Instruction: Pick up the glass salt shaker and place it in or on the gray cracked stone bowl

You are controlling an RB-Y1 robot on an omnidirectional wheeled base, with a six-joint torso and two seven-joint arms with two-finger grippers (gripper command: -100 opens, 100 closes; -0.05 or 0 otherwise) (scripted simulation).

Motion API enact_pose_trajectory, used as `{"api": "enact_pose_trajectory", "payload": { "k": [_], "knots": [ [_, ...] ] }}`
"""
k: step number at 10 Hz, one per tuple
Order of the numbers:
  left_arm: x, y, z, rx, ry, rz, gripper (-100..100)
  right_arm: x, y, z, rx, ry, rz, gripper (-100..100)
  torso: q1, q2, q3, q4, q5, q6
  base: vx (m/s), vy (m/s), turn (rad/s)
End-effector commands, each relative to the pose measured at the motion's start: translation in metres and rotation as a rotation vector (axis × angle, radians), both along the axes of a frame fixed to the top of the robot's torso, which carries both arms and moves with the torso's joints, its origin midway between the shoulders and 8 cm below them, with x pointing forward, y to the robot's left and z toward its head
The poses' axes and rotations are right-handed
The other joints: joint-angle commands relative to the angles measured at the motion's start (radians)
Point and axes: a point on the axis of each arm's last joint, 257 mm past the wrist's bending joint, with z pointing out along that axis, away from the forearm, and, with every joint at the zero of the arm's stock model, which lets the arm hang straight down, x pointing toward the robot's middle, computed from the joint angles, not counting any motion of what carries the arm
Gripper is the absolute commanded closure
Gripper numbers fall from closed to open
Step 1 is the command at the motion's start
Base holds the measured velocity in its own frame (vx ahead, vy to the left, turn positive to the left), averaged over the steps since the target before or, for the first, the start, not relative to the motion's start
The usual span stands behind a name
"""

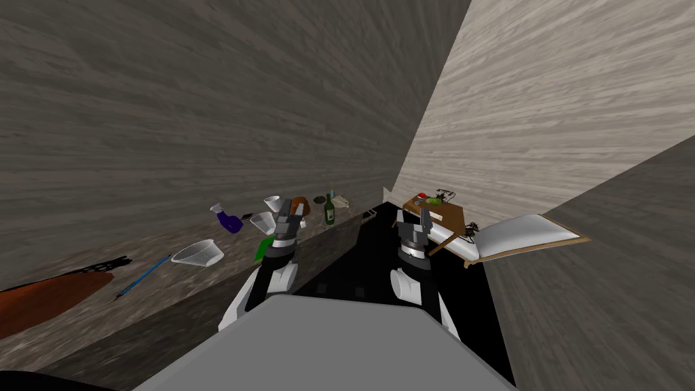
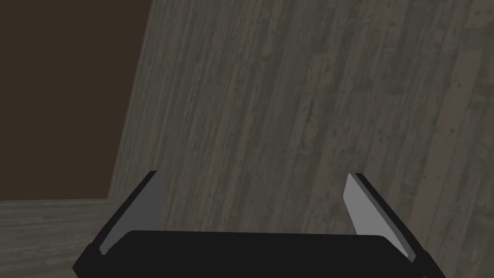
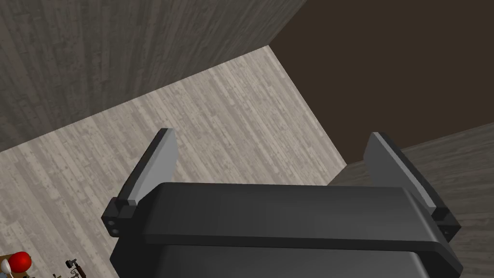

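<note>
A long counter (image 1: 136, 299) runs along the dark wood wall on my left. Near its far end a small clear item with a bluish top (image 1: 333, 193), possibly the salt shaker, stands behind a green bottle (image 1: 330, 210). A low dark dish (image 1: 319, 199), possibly the stone bowl, lies just left of them. My left gripper (image 1: 290, 210) hangs open over the counter, short of these, nothing between its fingers (image 2: 254, 173). My right gripper (image 1: 425, 216) is open and raised off the counter's end (image 3: 272, 132).
The counter also holds a clear bowl (image 1: 197, 253), a blue pen (image 1: 142, 277), a purple flask (image 1: 229, 218), two white cups (image 1: 271, 202), a brown object (image 1: 301, 206) and a green item (image 1: 265, 248) under my left forearm. A small wooden table (image 1: 441, 214) and white pad (image 1: 522, 234) stand right.
</note>
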Motion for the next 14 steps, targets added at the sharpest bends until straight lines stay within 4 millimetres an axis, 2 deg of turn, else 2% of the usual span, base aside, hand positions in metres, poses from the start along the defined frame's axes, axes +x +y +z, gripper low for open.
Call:
{"api": "enact_pose_trajectory", "payload": {
  "k": [1,7,8,11,14],
  "knots": [
    [0.004,-0.007,-0.010,0.031,0.019,-0.034,-100,0.000,0.000,0.000,0.000,0.000,0.000,0,0.000,0.000,0.000,0.000,0.000,0.000,-0.069,-0.034,0.021],
    [0.024,-0.032,-0.061,0.115,0.106,-0.160,-100,0.000,0.000,0.000,0.000,0.000,0.000,0,-0.007,0.010,0.006,0.002,-0.001,0.000,-0.131,-0.092,0.024],
    [0.025,-0.031,-0.064,0.115,0.112,-0.160,-100,0.000,0.000,0.000,0.000,0.000,0.000,0,-0.008,0.011,0.006,0.002,-0.002,0.000,-0.113,-0.092,0.012],
    [0.035,-0.042,-0.101,0.175,0.174,-0.232,-100,0.000,0.000,0.000,0.000,0.000,0.000,0,-0.006,0.009,0.005,0.002,-0.001,0.000,-0.135,-0.102,0.014],
    [0.039,-0.042,-0.122,0.204,0.215,-0.254,-100,0.000,0.000,0.000,0.000,0.000,0.000,0,-0.005,0.008,0.005,0.002,-0.001,0.000,-0.106,-0.073,0.006]
  ]
}}
